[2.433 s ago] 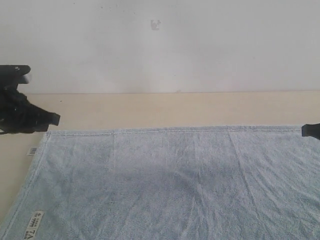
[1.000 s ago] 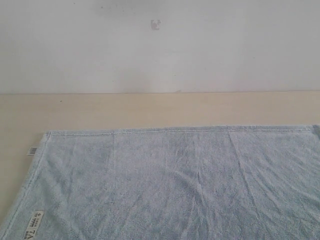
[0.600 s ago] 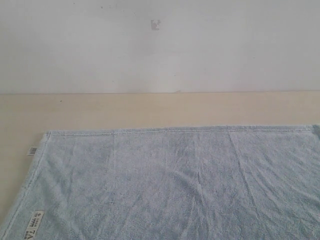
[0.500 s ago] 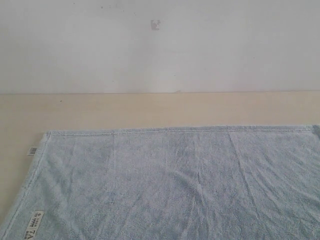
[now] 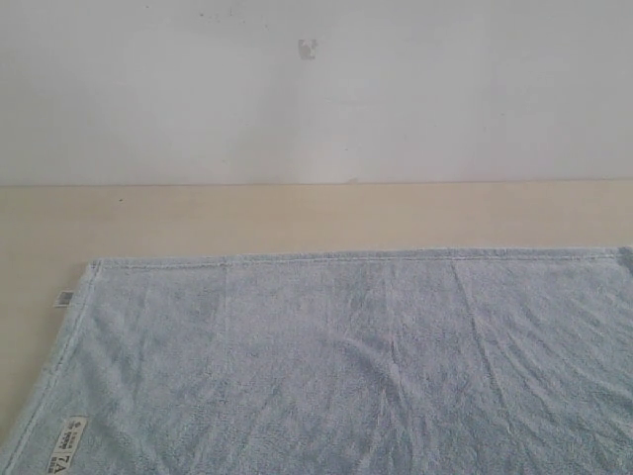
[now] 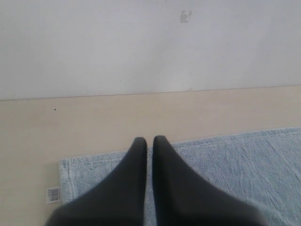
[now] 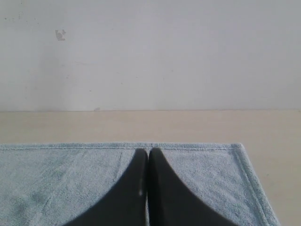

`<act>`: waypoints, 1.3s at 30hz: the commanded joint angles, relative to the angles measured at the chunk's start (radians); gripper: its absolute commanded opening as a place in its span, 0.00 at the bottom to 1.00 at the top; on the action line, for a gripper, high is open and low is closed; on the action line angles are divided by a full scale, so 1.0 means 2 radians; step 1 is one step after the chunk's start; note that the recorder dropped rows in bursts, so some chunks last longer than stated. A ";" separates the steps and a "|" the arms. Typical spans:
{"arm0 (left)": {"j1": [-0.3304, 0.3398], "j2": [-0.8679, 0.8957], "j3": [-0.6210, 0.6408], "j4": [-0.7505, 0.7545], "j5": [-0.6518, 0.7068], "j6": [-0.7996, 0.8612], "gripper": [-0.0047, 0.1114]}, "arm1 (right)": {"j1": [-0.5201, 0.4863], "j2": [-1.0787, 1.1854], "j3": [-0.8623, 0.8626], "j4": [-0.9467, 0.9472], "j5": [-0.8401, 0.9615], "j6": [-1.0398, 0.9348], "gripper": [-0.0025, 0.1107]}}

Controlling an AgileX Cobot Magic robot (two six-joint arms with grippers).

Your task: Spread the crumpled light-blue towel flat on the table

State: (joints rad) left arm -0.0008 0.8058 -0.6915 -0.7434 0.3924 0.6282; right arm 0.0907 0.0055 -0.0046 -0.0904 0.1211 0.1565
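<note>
**A:** In the exterior view, where did we find the towel point(image 5: 346, 366)?

**B:** We saw it lying flat on the table point(image 5: 297, 213), filling the frame from about four o'clock round to eight o'clock. Its hemmed far edge ran straight across. A white printed label point(image 5: 67, 443) sat at seven o'clock, and a small barcode tag point(image 5: 63, 297) poked out by the corner at nine o'clock. The white wall point(image 5: 316, 89) stood at twelve.

**A:** And the left wrist view?

**B:** We saw the left gripper point(image 6: 148, 140) with its jaws pressed almost together and holding nothing. Its tips showed against the towel's hem, near the corner with the barcode tag. They were well above the cloth, not touching it.

**A:** The right wrist view?

**B:** We saw the right gripper point(image 7: 147, 151) fully closed and empty. Its tips showed just inside the hem, near the other far corner.
</note>
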 commanded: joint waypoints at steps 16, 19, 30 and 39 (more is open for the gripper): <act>-0.005 -0.004 0.002 -0.004 0.001 -0.003 0.08 | -0.001 -0.003 0.002 0.004 0.000 -0.003 0.02; -0.005 -0.004 0.002 -0.004 -0.001 -0.003 0.08 | -0.001 -0.003 0.002 0.004 0.000 -0.003 0.02; -0.005 -0.138 0.068 0.021 -0.045 -0.003 0.08 | -0.001 -0.003 0.002 0.004 -0.001 -0.003 0.02; -0.005 -0.348 0.248 0.195 -0.107 -0.157 0.08 | -0.001 -0.003 0.002 0.004 -0.001 -0.003 0.02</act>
State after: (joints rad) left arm -0.0008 0.2216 -0.2949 -0.4678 0.2148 0.4735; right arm 0.0907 0.0055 0.0000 -0.0795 0.1211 0.1565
